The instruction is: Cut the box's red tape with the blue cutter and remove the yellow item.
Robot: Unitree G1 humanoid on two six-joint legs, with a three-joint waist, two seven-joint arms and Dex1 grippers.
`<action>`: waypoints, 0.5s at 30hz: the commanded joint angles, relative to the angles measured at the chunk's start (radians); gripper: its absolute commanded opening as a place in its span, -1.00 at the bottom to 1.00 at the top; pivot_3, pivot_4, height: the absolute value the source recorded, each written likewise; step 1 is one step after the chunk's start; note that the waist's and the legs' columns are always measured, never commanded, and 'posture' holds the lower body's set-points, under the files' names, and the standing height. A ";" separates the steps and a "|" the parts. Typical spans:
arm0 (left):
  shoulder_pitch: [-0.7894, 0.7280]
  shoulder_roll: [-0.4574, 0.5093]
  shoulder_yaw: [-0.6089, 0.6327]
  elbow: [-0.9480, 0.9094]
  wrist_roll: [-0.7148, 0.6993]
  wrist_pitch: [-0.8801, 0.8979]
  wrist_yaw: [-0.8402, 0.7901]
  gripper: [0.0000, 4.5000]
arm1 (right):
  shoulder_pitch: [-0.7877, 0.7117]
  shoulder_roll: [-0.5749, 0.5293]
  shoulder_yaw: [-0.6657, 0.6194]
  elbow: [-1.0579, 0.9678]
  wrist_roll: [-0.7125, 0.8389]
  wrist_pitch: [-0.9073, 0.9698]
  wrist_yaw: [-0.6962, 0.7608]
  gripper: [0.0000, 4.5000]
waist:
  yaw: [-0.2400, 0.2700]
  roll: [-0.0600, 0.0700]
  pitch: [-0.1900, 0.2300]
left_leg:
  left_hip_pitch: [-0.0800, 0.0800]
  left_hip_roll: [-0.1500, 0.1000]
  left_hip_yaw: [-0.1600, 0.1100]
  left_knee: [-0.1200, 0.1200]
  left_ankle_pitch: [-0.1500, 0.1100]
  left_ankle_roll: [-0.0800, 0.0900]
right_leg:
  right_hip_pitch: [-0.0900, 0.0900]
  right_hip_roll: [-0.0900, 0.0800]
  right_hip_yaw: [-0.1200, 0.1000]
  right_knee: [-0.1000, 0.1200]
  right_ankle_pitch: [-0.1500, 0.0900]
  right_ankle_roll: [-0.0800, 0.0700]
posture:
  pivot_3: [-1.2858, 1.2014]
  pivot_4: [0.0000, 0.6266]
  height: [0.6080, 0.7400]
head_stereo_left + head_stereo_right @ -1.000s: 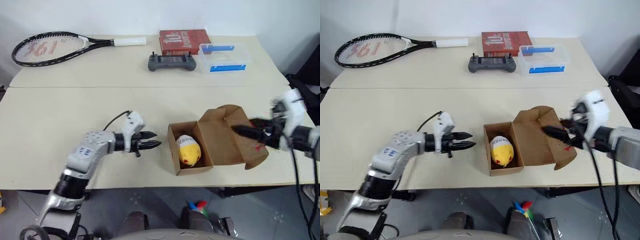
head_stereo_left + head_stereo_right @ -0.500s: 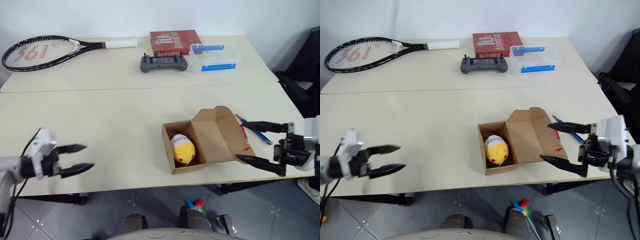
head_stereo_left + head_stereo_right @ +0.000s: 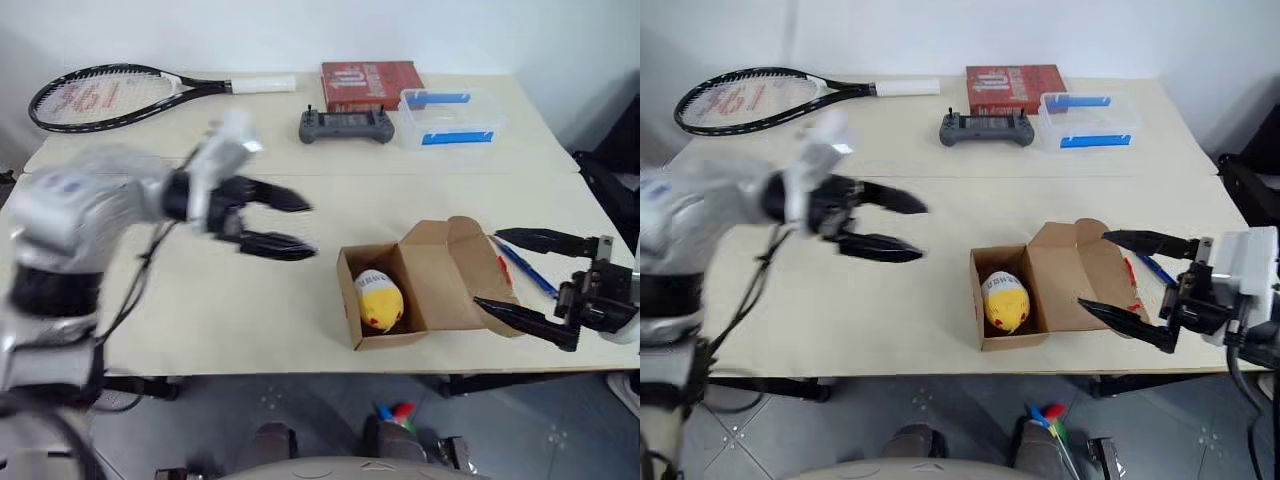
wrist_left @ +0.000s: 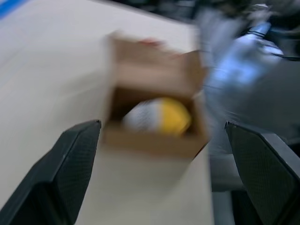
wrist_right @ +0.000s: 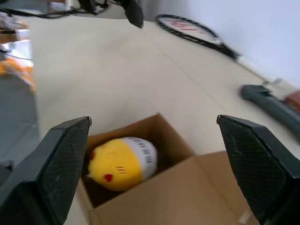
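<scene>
Brown corrugated box (image 3: 420, 280) lies open, flaps out, between both pincers; rounded plush yellow item (image 3: 379, 299) inside. Slim blue cutter (image 3: 520, 264) between right gripper (image 3: 510, 274) fingers, untouched. Both spread wide, empty. Left gripper (image 3: 290, 225) has risen since earlier, now left of box.
</scene>
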 commanded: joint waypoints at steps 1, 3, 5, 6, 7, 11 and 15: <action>-0.117 -0.075 -0.234 0.088 0.154 -0.044 -0.046 1.00 | 0.052 -0.021 -0.091 -0.076 0.064 0.055 -0.022 1.00 | -0.006 0.000 0.000 | 0.000 0.000 0.001 -0.001 0.000 0.000 | -0.001 0.000 0.000 -0.001 0.000 0.000 | 0.03 -0.52 1.00; -0.170 -0.169 -0.338 0.167 0.237 -0.090 -0.032 1.00 | 0.097 -0.022 -0.137 -0.116 0.095 0.093 -0.036 1.00 | -0.015 0.000 0.000 | 0.000 0.000 0.001 -0.003 0.000 0.000 | -0.002 0.000 -0.001 -0.002 0.000 0.000 | 0.03 -0.52 1.00; -0.191 -0.231 -0.398 0.219 0.292 -0.150 -0.047 1.00 | 0.136 -0.009 -0.179 -0.159 0.111 0.112 -0.063 1.00 | -0.013 0.000 0.000 | 0.000 0.001 0.001 -0.003 0.000 0.000 | -0.002 0.000 -0.001 -0.002 0.000 0.000 | 0.03 -0.52 1.00; -0.196 -0.253 -0.421 0.243 0.317 -0.176 -0.055 1.00 | 0.152 -0.001 -0.196 -0.179 0.118 0.118 -0.082 1.00 | -0.013 0.000 0.001 | -0.001 0.001 0.001 -0.002 0.000 0.000 | -0.002 0.000 -0.001 -0.002 0.000 0.000 | 0.03 -0.52 1.00; -0.199 -0.276 -0.441 0.272 0.348 -0.204 -0.054 1.00 | 0.168 0.007 -0.211 -0.200 0.124 0.124 -0.102 1.00 | -0.011 0.000 0.001 | -0.001 0.001 0.001 -0.001 0.000 0.000 | -0.002 0.000 0.000 -0.002 0.000 0.000 | 0.03 -0.52 1.00; -0.200 -0.370 -0.484 0.390 0.450 -0.302 -0.034 1.00 | 0.247 0.053 -0.265 -0.279 0.140 0.132 -0.168 1.00 | -0.001 -0.001 0.001 | -0.002 0.001 0.001 0.002 0.000 0.000 | -0.002 0.000 0.001 -0.002 0.000 0.000 | 0.03 -0.52 1.00; -0.186 -0.426 -0.496 0.454 0.517 -0.353 -0.023 1.00 | 0.315 0.100 -0.299 -0.350 0.164 0.124 -0.224 1.00 | 0.004 -0.001 0.001 | -0.002 0.001 0.001 0.002 0.000 0.001 | -0.002 0.000 0.002 -0.002 0.000 0.000 | 0.03 -0.52 1.00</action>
